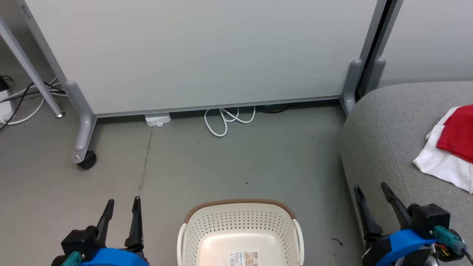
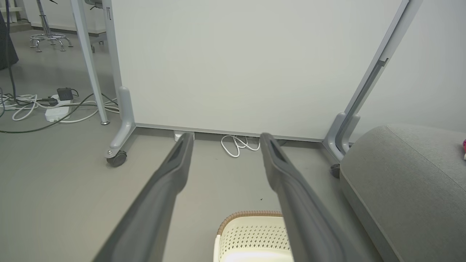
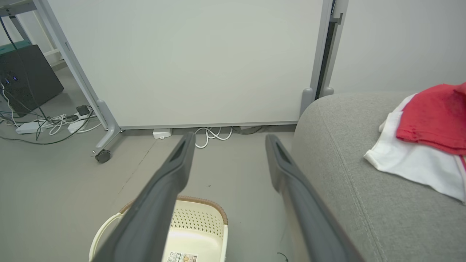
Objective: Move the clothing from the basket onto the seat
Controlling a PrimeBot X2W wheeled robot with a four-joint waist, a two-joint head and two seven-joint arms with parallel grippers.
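**Both arms low, fingers wide, red cloth on the sofa**

The left gripper (image 1: 123, 200) sits low at the near left, with its blue wrist cut off by the frame. Its two dark fingers point forward and are spread apart over bare floor. The right gripper (image 1: 370, 186) mirrors it on the other side, angled a touch inward. Its fingers are just as wide apart, and their tips overlap the near corner of the seat (image 1: 380, 140).

The basket (image 1: 240, 220) stands on the floor between the two pairs of fingers, touching neither. Its near half runs out of frame. The cream bottom shows, with the label sticker (image 1: 243, 258) clipped at the edge. In the right wrist view the left-hand finger hides a strip of its rim.

The clothing (image 1: 458, 133) lies on the seat, right of the right gripper's fingers and beyond their tips, well apart from them. Red cloth sits on top of a white part. The frame edge slices it off, so it may be one garment or two; I cannot tell, and no stripes can be made out.

Straight ahead of all four fingertips is a pale partition panel (image 1: 207, 55), with a white cable (image 1: 225, 120) looped at its foot.
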